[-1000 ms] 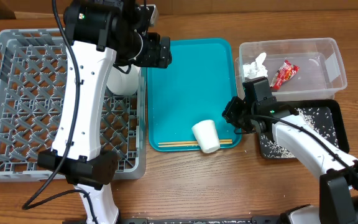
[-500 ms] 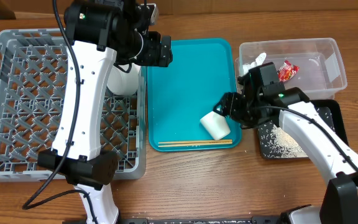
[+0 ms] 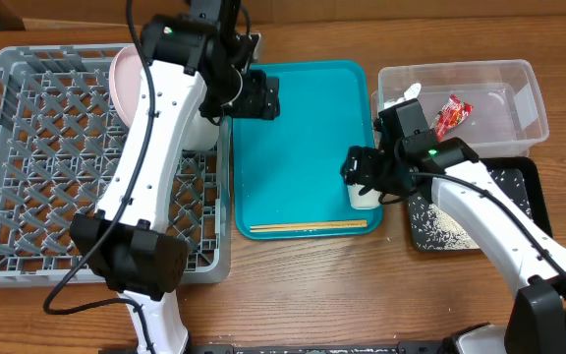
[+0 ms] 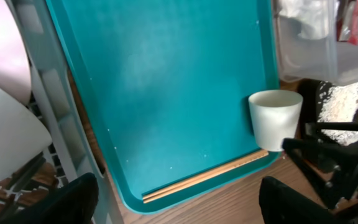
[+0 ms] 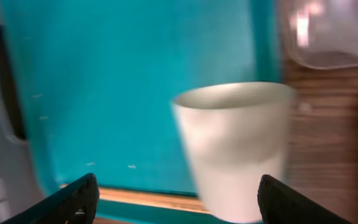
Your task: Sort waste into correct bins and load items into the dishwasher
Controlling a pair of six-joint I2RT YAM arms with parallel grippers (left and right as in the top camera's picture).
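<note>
Overhead, you had your right claw (image 3: 364,175) low over the right edge of the teal tray (image 3: 298,118). The small white cup (image 3: 365,195) sat right under it, mostly hidden by the claw.

From the right wrist, the cup (image 5: 235,149) lay on its side with its wide mouth toward the back. Your two fingers (image 5: 73,199) were spread far apart, one on each side of the cup. The claw was let go and was not squeezing anything.

Your left claw (image 3: 258,96) hung over the top left corner of the teal tray, next to the grey dish rack (image 3: 28,177). From the left wrist, its fingers (image 4: 73,199) were wide apart too, with nothing between them.

The two chopsticks (image 3: 308,226) lay side by side along the near edge of the teal tray, close to the cup. The pink plate (image 3: 126,79) stood on its edge in the back of the dish rack.

The clear tub (image 3: 519,88) sat to the right of the teal tray. It held the red wrapper (image 3: 450,113) and the white tissue (image 3: 401,98). The black tray (image 3: 529,177) sat just in front of the tub, with rice (image 3: 440,221) spread inside it.
</note>
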